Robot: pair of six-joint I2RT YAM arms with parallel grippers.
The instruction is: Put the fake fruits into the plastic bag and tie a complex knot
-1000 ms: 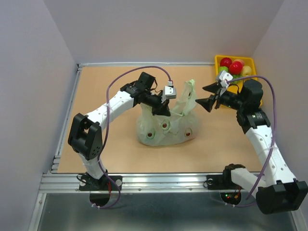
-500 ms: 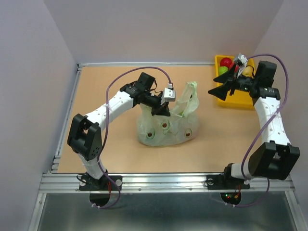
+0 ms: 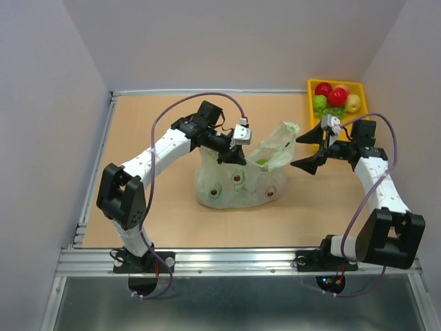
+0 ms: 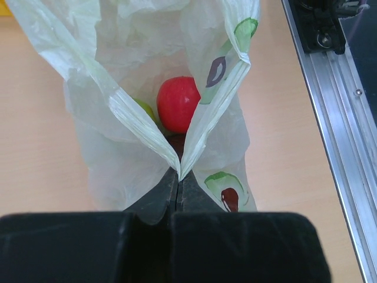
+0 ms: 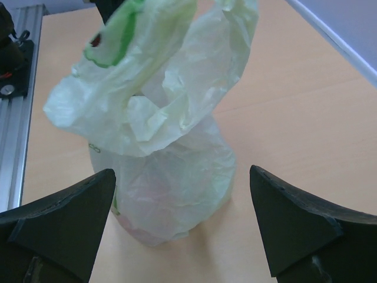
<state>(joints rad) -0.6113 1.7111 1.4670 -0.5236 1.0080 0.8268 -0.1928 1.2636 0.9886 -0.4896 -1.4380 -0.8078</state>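
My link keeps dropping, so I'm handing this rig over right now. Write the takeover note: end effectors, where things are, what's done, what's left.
Left end effector: shut on the plastic bag at its rim, holding the mouth up.
Right end effector: open, empty, beside the bag.
Done: a red fruit and a green one lie inside the bag.
Yellow tray: several fruits wait there.
Left: bag those, then tie the knot.

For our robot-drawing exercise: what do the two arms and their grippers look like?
The left arm and right arm have white links with black joints. A purple cable runs along each. The left gripper and right gripper each have two black wedge-shaped fingers.
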